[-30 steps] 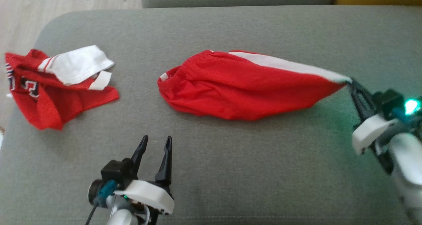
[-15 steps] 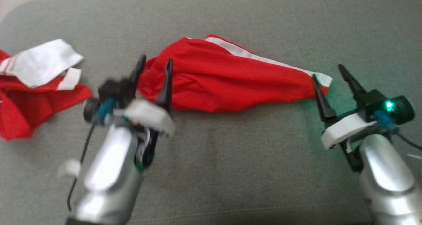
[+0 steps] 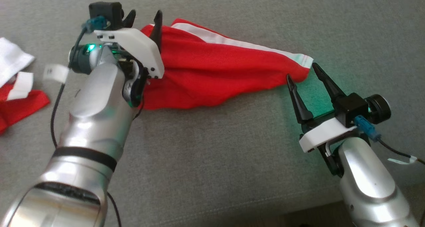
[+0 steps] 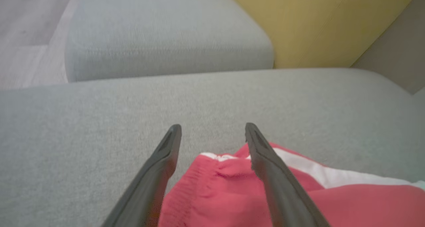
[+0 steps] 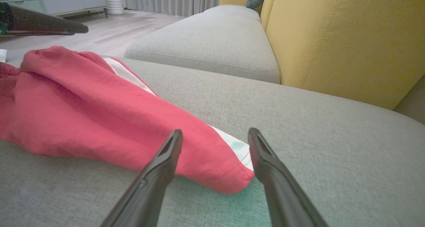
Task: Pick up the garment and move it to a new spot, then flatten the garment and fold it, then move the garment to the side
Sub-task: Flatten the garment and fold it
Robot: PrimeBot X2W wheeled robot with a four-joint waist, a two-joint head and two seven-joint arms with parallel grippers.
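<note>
The garment (image 3: 212, 70), red shorts with a white side stripe, lies stretched across the grey sofa cushion (image 3: 232, 147). My left gripper (image 3: 144, 15) is open above the waistband end; in the left wrist view the waistband (image 4: 212, 173) lies between and under the two fingers (image 4: 262, 154) of the left gripper (image 4: 213, 129). My right gripper (image 3: 301, 72) stands open at the shorts' right tip, with the hem corner (image 5: 232, 173) between its fingers in the right wrist view, where the gripper (image 5: 215, 134) holds nothing.
A second red and white garment (image 3: 16, 87) lies crumpled at the left edge of the cushion. Another grey cushion (image 5: 206, 44) and a yellow backrest (image 5: 348, 44) lie beyond. The cushion's front edge (image 3: 232, 207) runs below the arms.
My right gripper has let go of the shorts' tip and opened; the tip dropped onto the cushion. My left arm reached forward over the waistband end. The head camera tilted down.
</note>
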